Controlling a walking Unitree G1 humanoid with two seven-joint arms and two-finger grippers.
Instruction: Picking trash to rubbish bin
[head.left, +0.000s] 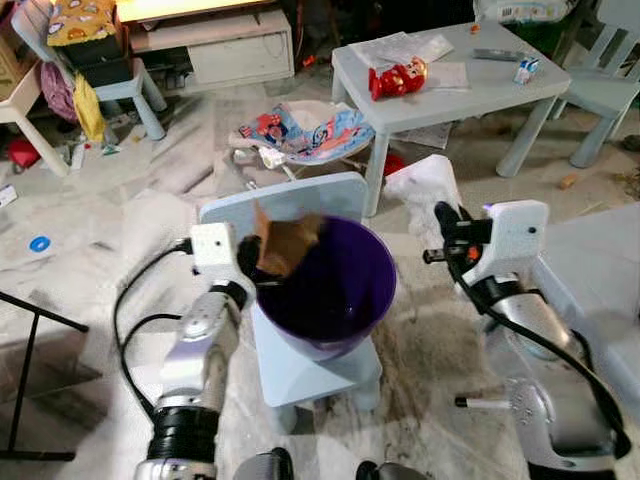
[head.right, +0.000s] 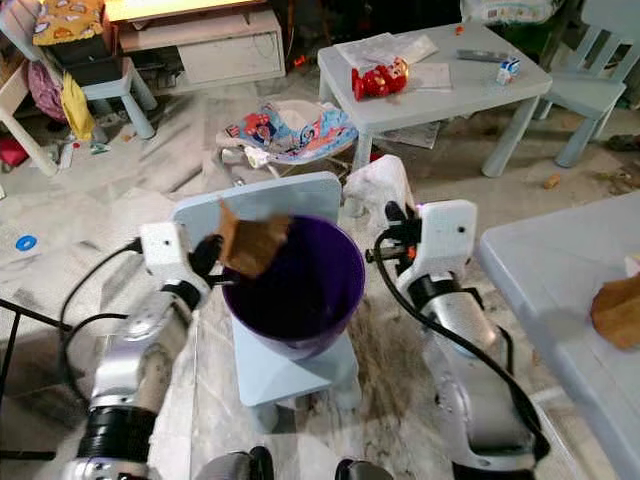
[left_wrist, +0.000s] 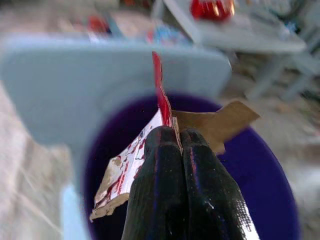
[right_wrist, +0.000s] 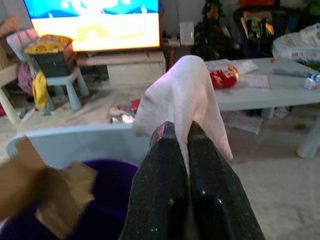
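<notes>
A purple bin (head.left: 335, 285) stands on a small pale blue chair (head.left: 300, 365) right in front of me. My left gripper (head.left: 252, 262) is shut on a torn brown cardboard scrap (head.left: 288, 243) with red print on one side (left_wrist: 131, 161), held over the bin's left rim. My right gripper (head.left: 443, 225) is shut on a crumpled white tissue (head.left: 425, 188), held just right of the bin at rim height. In the right wrist view the tissue (right_wrist: 182, 100) stands up from between the fingers (right_wrist: 160, 190).
A pale table (head.left: 450, 85) behind carries a red toy (head.left: 397, 77), papers and a small carton (head.left: 525, 68). Another pale surface (head.right: 560, 290) at right holds a brown paper lump (head.right: 618, 310). A baby bouncer (head.left: 300, 135) and litter lie on the floor beyond the chair.
</notes>
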